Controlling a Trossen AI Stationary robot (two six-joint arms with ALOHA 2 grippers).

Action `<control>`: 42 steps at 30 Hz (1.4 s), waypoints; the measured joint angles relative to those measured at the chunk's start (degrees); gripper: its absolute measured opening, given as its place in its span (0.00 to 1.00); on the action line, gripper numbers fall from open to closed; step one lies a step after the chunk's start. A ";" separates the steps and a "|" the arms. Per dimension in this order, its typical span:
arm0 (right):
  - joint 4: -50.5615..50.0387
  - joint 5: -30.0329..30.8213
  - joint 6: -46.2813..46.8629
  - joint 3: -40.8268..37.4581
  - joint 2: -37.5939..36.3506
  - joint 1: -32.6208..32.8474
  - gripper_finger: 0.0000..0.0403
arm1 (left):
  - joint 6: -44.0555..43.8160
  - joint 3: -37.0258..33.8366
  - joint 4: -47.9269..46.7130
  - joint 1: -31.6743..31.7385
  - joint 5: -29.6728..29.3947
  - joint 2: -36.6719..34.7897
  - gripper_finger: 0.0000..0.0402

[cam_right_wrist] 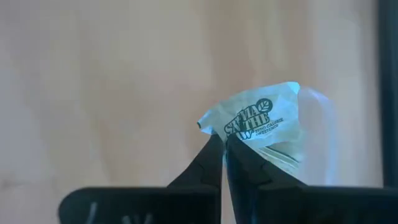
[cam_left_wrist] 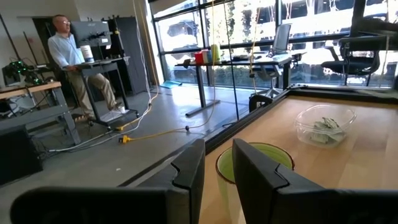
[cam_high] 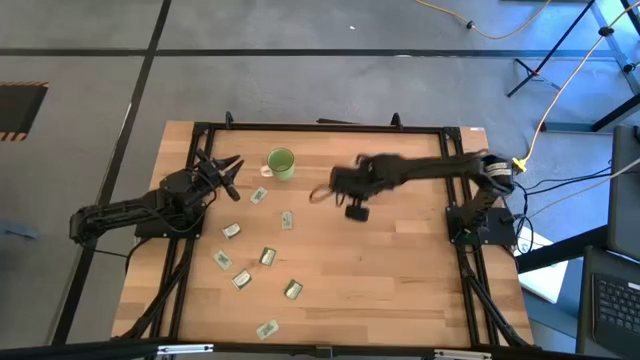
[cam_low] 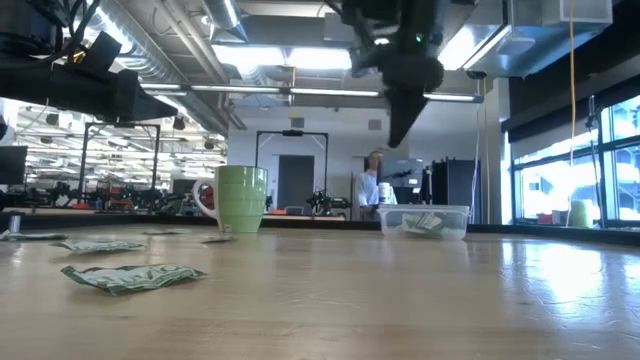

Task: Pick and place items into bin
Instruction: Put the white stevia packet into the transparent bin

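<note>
Right gripper [cam_right_wrist: 222,149] clamped on one packet [cam_right_wrist: 264,121], held in the air over mid-table, near the bin [cam_low: 424,221]. Bin already has packets inside. Seven or so loose packets [cam_high: 267,257] lie on the table's left half, mug [cam_high: 281,164] beside them. Left gripper [cam_high: 228,168] waits at the left edge near the mug, fingers slightly apart, empty.

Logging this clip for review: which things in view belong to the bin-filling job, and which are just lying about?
Part of the job:
- packet pinched in the right gripper
- loose packets on the table
- clear bin, some packets already inside

Just lying about:
- green mug
- left gripper, idle near the mug
- person at a desk beyond the table
</note>
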 joint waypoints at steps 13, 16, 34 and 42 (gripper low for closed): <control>11.51 -1.55 -2.45 -18.59 -4.43 -15.12 0.04 | -0.02 0.00 0.00 -0.01 0.01 0.04 0.19; 13.33 -1.63 -2.04 -21.09 -4.43 -16.30 0.04 | -0.02 0.00 0.00 0.00 0.02 0.04 0.19; 5.55 -1.59 5.68 -16.04 -6.06 -15.30 0.36 | 0.00 0.00 2.04 0.00 0.08 0.07 0.19; 22.76 -2.32 8.18 -22.89 -22.16 -4.30 0.41 | 2.12 4.22 3.60 -0.03 19.66 0.63 0.19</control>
